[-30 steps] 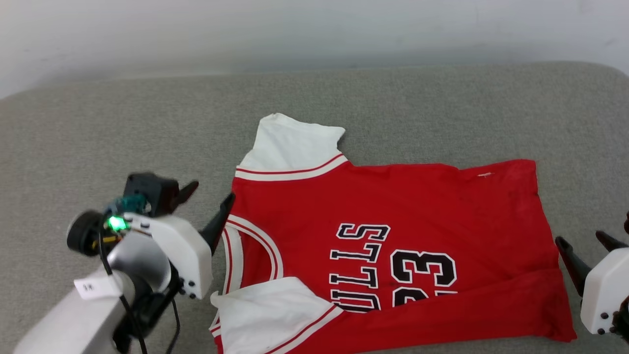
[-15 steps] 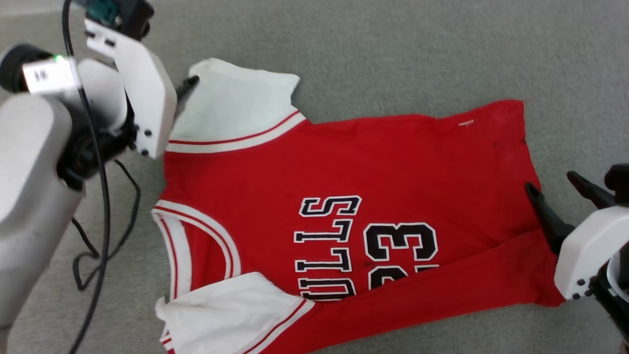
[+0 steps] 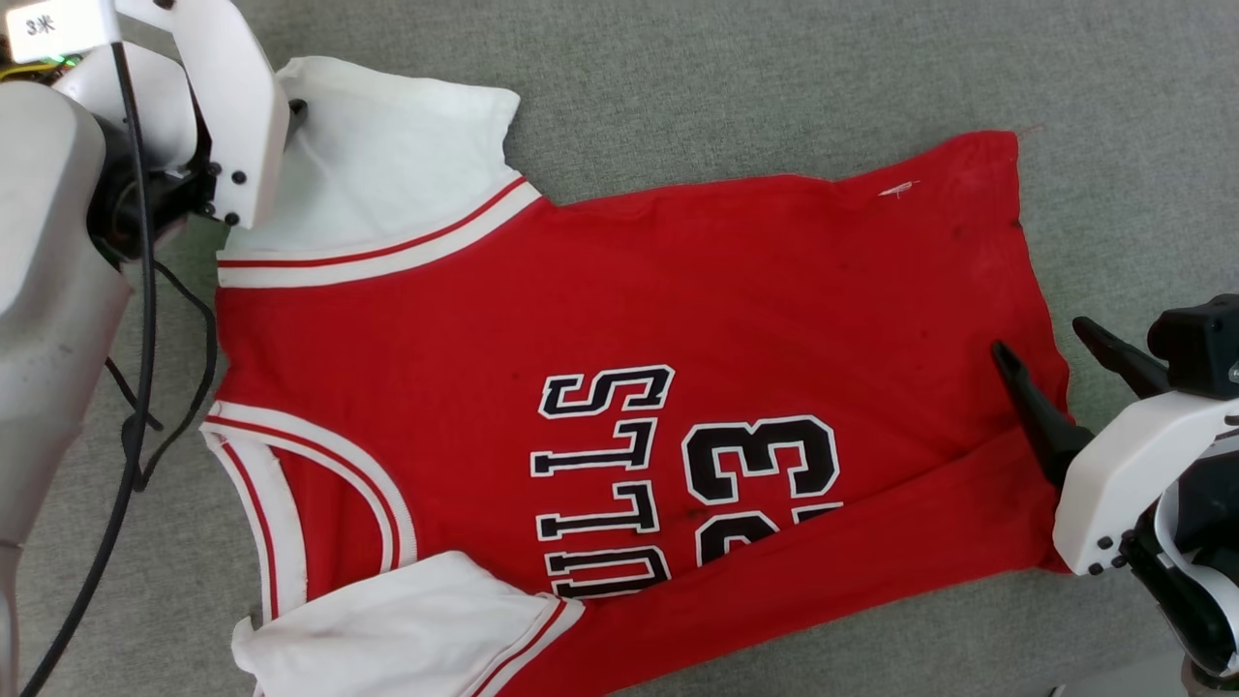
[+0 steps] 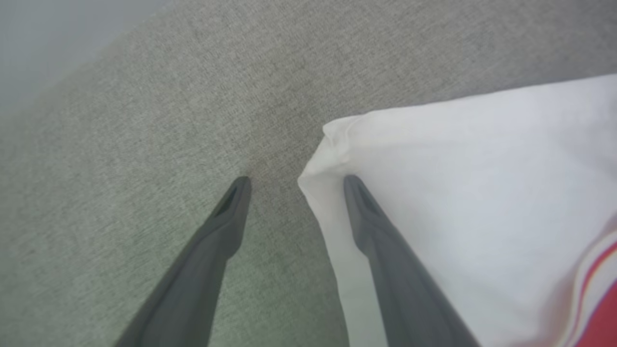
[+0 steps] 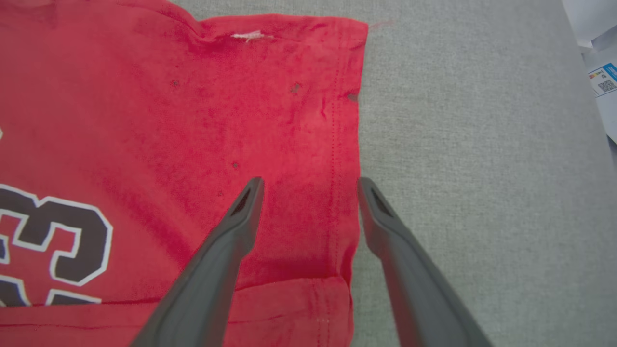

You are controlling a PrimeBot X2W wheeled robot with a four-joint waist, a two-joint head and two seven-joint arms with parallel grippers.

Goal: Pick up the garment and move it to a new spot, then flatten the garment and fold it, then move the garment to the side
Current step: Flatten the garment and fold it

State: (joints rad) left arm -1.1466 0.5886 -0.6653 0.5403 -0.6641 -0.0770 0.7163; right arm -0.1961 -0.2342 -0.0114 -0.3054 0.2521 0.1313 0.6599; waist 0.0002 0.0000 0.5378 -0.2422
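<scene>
Item: the garment (image 3: 619,319), a red jersey with white short sleeves and red-white striped trim at collar and sleeves, lying spread on a grey fabric surface (image 3: 774,68), collar toward the robot's left, hem toward its right. Lettering: black, white-outlined, set sideways in the head view, legible as "ULLS" with the number "23" beside it. The near long edge is folded over the body and covers the lower part of both. A small white tag (image 3: 898,189) sits at the far edge; a few dark specks near the hem. Left gripper (image 4: 295,185): fingers spread apart, holding nothing, one tip over bare grey surface, the other resting on the corner of the far white sleeve (image 4: 482,202). Right gripper (image 3: 1045,344): fingers likewise parted and empty, straddling the hem edge, one over red cloth, one over the surface. Left arm carries a white label (image 3: 53,24) reading "3米" and a black cable (image 3: 135,290). Right wrist view: printed paper with QR code (image 5: 602,79), text too small to read.
</scene>
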